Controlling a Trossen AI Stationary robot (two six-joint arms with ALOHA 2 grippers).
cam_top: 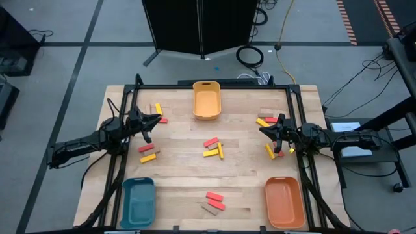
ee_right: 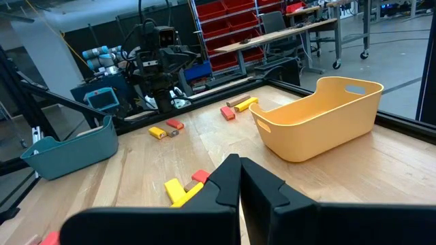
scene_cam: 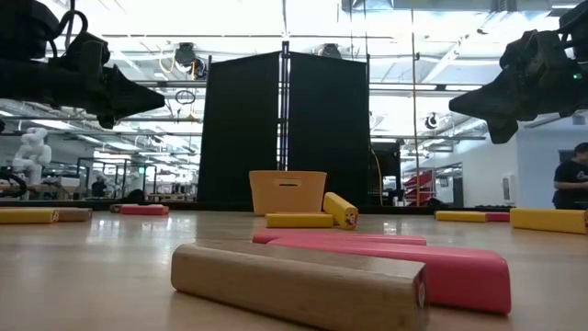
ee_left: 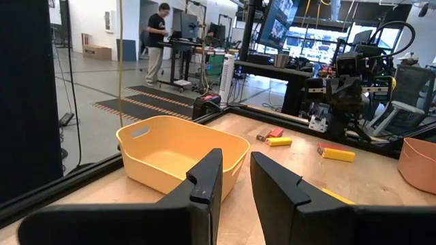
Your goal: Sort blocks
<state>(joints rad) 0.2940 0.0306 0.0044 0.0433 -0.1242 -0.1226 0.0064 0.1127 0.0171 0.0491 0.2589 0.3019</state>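
Flat rect. wood blocks (cam_top: 212, 150) on plank table (cam_top: 175, 175); grippers empty.

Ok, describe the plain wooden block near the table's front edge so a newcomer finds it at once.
Start at the teal tray and the orange tray on the table's near corners. Between them lies a small cluster of blocks. The plain wooden block is the tan one nearest the front edge, touching a red block pair; its neighbours are red, it is unpainted.
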